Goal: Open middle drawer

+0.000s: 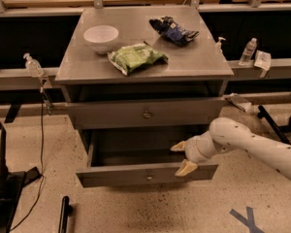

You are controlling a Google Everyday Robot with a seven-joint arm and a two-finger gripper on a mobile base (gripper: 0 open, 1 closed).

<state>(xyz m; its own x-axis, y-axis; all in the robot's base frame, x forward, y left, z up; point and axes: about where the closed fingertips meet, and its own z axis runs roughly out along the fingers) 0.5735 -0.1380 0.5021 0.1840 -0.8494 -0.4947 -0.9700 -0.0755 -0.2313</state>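
The grey cabinet has its middle drawer pulled out, showing a dark inside; its small round knob sits at the centre of the flat front. The top drawer above it, with its own knob, is nearly shut. The lowest drawer is hidden below the open one. My gripper, on a white arm coming from the right, is at the right part of the middle drawer's front. It is open: one tan finger is over the drawer's inside and the other is in front of the panel.
On the cabinet top lie a white bowl, a green chip bag and a dark blue bag. Low shelves with bottles run along both sides. A black stand base and cables are on the floor at left.
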